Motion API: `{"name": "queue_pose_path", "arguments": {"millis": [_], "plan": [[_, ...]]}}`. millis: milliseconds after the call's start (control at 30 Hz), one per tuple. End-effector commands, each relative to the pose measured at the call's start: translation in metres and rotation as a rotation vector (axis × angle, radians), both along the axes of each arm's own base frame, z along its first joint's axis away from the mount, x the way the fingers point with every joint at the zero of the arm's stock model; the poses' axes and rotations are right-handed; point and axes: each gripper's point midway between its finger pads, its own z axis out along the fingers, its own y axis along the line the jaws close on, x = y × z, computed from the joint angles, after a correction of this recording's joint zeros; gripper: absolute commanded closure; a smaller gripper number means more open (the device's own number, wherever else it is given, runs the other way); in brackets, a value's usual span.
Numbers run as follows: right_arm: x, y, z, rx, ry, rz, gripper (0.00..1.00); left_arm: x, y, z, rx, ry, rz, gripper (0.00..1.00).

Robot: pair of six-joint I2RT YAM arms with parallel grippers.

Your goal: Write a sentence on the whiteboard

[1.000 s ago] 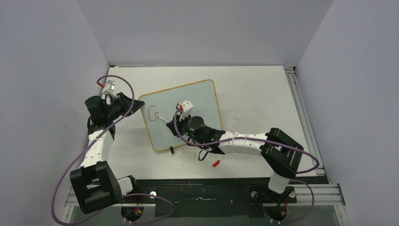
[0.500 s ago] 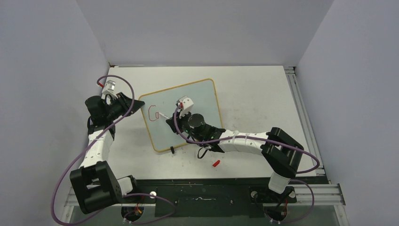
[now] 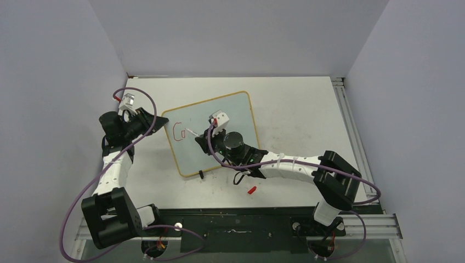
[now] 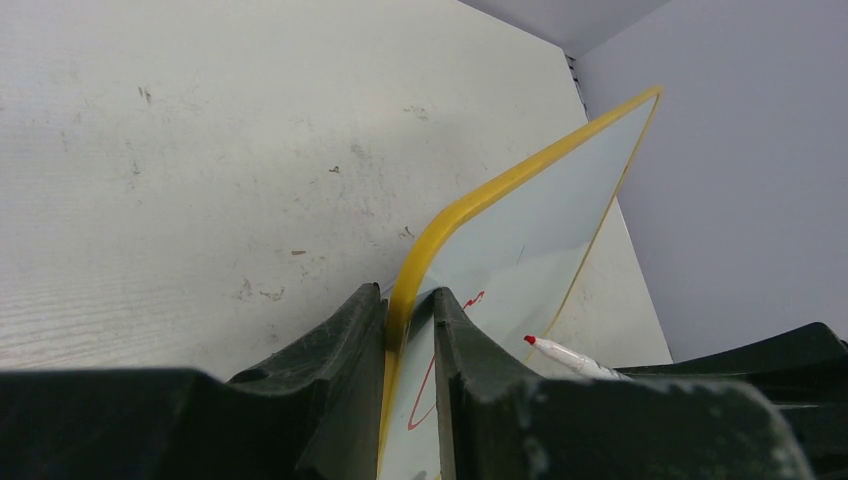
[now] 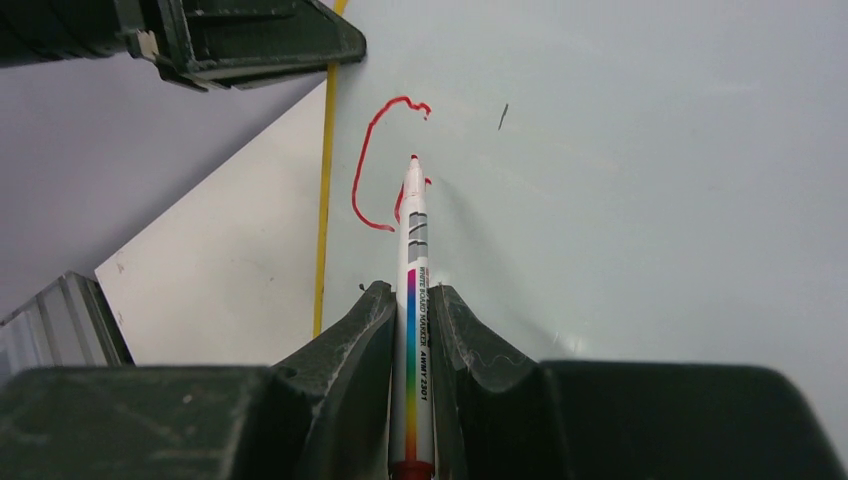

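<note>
One C (image 5: 375,165) and a small round letter done. Clamps marker (image 5: 414,250) in right gripper (image 5: 412,298), barrel straight ahead, tip just right of C; pinches board (image 4: 500,185) edge in left gripper (image 4: 410,302).

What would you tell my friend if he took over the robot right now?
Left gripper: jaws shut on the yellow corner of the whiteboard, steadying it.
Right gripper: jaws shut on the marker, tip on or just above the board, right of the first letter.
Done: the sentence has only a red C and a small round second letter.
Left: all the other words.
Also: a small red piece, maybe the cap, lies on the table by the right arm.
</note>
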Motion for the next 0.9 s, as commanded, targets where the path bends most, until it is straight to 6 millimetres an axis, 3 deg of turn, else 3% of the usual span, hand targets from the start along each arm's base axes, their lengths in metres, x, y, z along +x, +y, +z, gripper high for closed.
{"name": "queue_pose_path", "arguments": {"millis": [0, 133, 433, 867], "plan": [[-0.003, -0.003, 0.041, 0.084, -0.07, 0.002, 0.95, 0.002, 0.0, 0.004, 0.008, -0.005, -0.012, 0.81], [-0.001, 0.0, 0.034, 0.069, -0.062, 0.0, 0.95, 0.002, 0.001, 0.004, 0.009, -0.004, -0.01, 0.81], [0.002, 0.003, 0.028, 0.055, -0.052, -0.005, 0.95, 0.002, 0.001, 0.004, 0.011, -0.004, -0.007, 0.7], [0.002, 0.007, 0.013, 0.032, -0.028, 0.005, 0.95, 0.001, 0.001, 0.005, 0.013, -0.006, -0.009, 0.7]]}}
